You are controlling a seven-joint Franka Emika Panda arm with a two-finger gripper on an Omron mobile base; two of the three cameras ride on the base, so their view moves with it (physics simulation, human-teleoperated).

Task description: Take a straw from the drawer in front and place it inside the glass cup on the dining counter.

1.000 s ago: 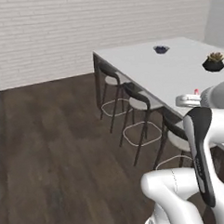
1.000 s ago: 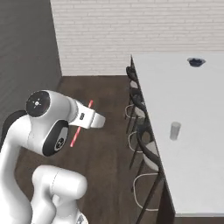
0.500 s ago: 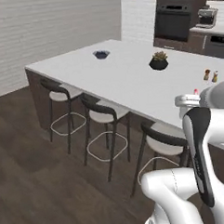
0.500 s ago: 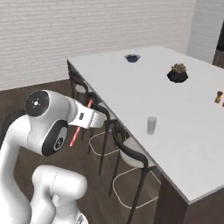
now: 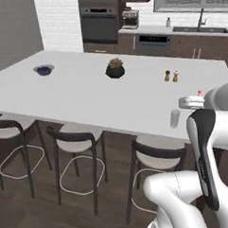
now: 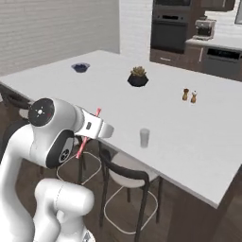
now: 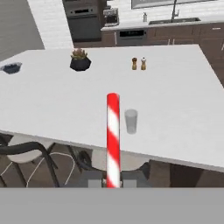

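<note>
My gripper is shut on the red and white striped straw, which stands upright between the fingertips. In the right base view the straw slants across the hand, short of the counter's near edge. The small clear glass cup stands upright on the white dining counter, close to its near edge, just right of the straw and further away. The same glass cup sits to the right of my hand. From the left base camera the cup is beside my forearm. The drawer is out of view.
Black-framed stools line the counter's near side below the edge. On the counter stand a dark plant pot, a blue bowl and two small shakers. Ovens and a sink run along the back wall.
The base has turned, so the whole scene has swung: the dining counter has moved from the right side to straight ahead and closer. The straw stays held in the shut gripper.
</note>
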